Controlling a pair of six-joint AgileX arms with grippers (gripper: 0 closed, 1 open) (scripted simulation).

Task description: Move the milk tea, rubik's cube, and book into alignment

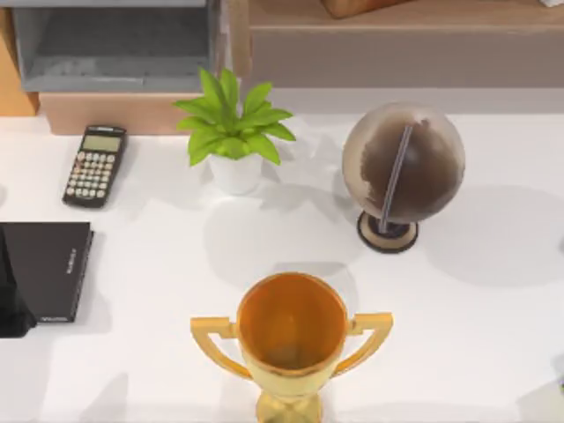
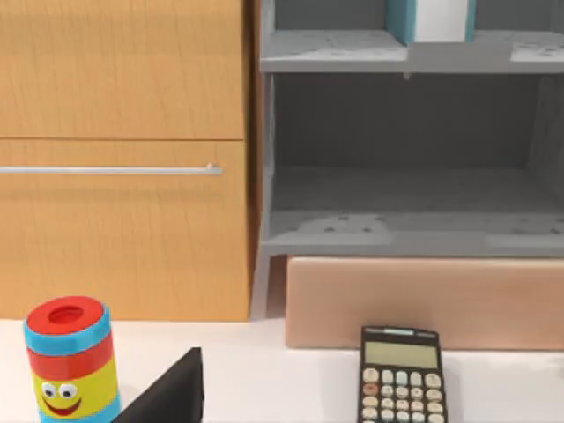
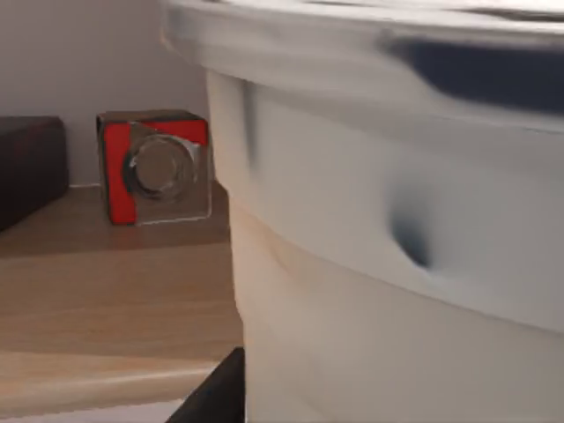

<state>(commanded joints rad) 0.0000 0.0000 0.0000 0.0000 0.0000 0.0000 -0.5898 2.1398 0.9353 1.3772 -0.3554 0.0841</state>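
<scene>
The surface [image 1: 458,335] carries decor only: a globe [image 1: 404,172], a trophy [image 1: 293,339], a plant [image 1: 233,132], a black notebook [image 1: 44,264], a calculator and a smiley-faced toy. These crowd its middle, so a row of 3 would probably fit best along the bare front stretch at the right.

The grey shelf unit [image 2: 405,132] stands behind the calculator. The book [image 2: 432,18] stands upright on its upper shelf, so it likely has to be lifted down before any lining up.

The left arm [image 1: 11,304] sits at the surface's left edge beside the notebook, seemingly parked; whether its claw is apart or together cannot be told.

In the right wrist view, the milk tea [image 3: 397,247] looms very close, suggesting the right arm is at the cup. Whether that claw is clamped on it cannot be told.

Behind it, a small red block [image 3: 154,167] rests on a wooden ledge [image 3: 106,291]; it may be the cube, though that is unclear.
</scene>
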